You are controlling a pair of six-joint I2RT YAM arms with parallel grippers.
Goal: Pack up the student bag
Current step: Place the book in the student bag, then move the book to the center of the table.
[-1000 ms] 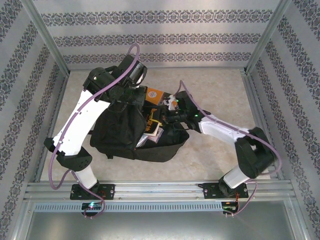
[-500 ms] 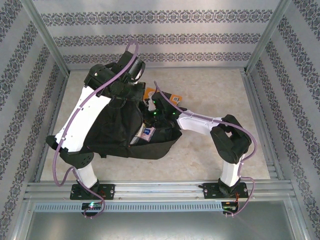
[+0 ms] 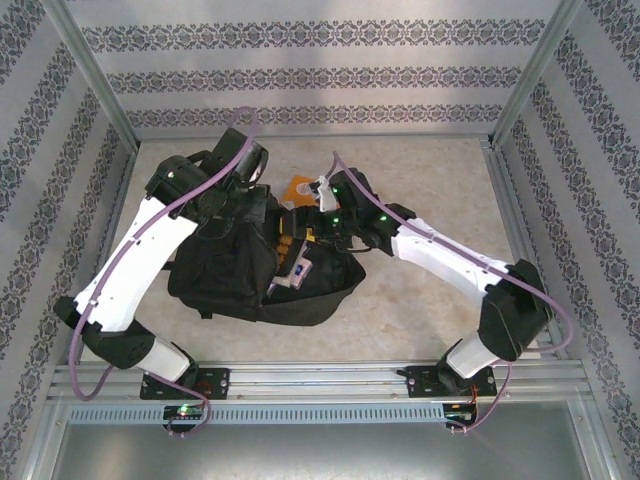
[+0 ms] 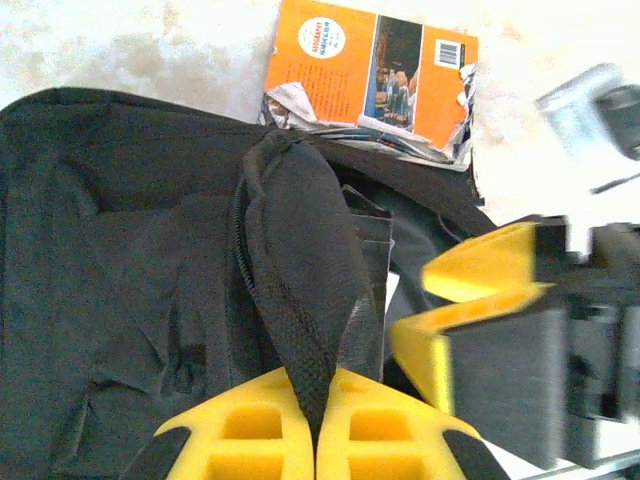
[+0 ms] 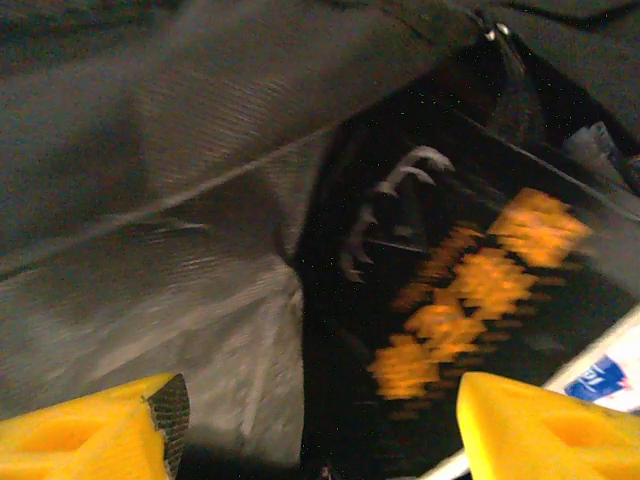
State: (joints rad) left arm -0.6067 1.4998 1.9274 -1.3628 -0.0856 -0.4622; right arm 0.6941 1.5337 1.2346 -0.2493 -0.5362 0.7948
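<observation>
My right gripper (image 5: 310, 430) has just spread its fingers apart, letting go of the black-covered book with orange lettering (image 5: 450, 290), which now lies inside the mouth of the large black soft fabric backpack (image 3: 250, 275) at the centre of the overhead view. My left gripper (image 4: 315, 425) stays pinched on the backpack's rim fold, holding it open; I judge the orange paperback (image 4: 370, 70) beyond it comes next.

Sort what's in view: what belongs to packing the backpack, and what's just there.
Part of the job:
- backpack, its rim fold pinched by the shut left gripper
- black book with orange lettering inside it, under the open right gripper
- orange book on the table at the backpack's far edge

Just there:
- metal rail at the near edge
- patterned walls
</observation>
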